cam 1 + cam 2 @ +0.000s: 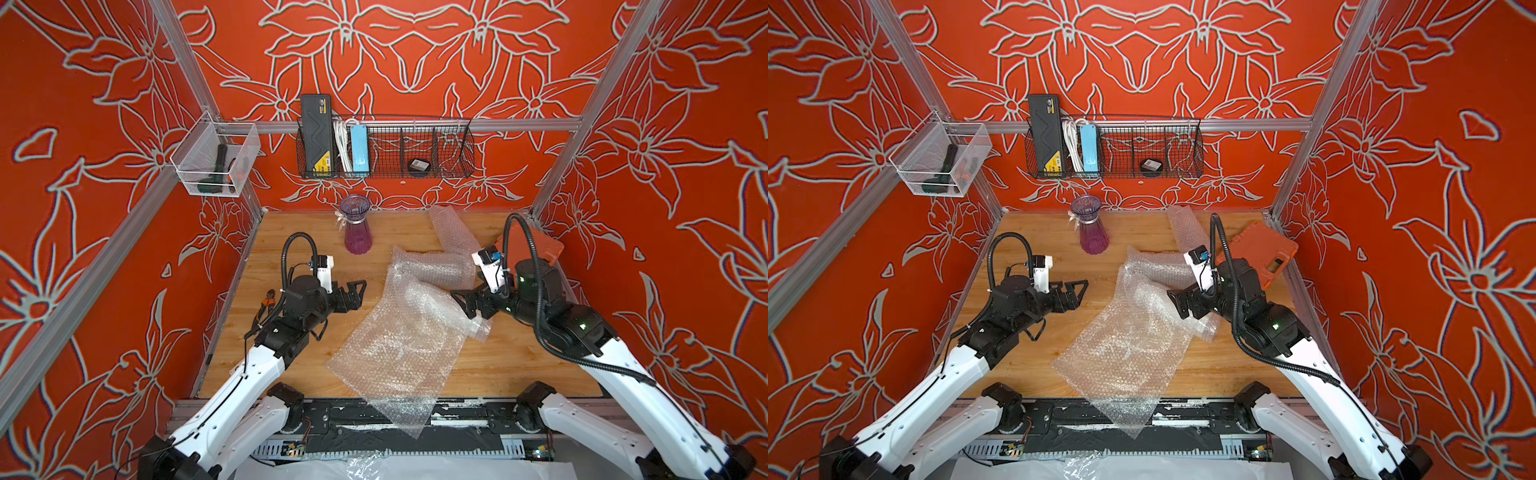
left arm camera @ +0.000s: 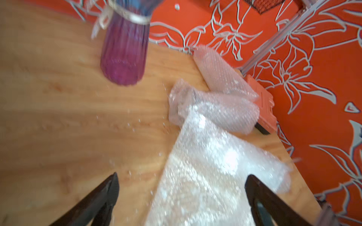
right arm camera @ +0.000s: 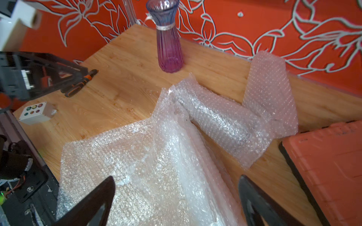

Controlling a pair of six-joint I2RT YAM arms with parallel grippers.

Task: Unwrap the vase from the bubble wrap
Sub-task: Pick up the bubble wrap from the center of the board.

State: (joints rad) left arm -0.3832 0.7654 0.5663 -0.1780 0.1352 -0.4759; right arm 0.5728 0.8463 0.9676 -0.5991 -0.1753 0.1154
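Note:
A purple ribbed glass vase (image 1: 356, 232) (image 1: 1093, 232) stands upright and bare at the back of the wooden table, with a pale ribbon round its neck; it also shows in both wrist views (image 2: 125, 54) (image 3: 170, 52). Clear bubble wrap (image 1: 399, 332) (image 1: 1129, 345) lies crumpled across the table's middle, with a rolled part (image 3: 221, 121) toward the back right. My left gripper (image 1: 360, 295) (image 2: 182, 175) is open, just left of the wrap. My right gripper (image 1: 460, 305) (image 3: 177, 176) is open above the wrap's right edge. Neither holds anything.
An orange tool case (image 1: 548, 245) (image 3: 329, 166) lies at the back right corner. Pliers (image 1: 266, 301) and a small white button box (image 3: 37, 113) sit by the left edge. A black wire basket (image 1: 386, 149) and a white mesh basket (image 1: 214, 162) hang on the walls. The wrap overhangs the table's front edge.

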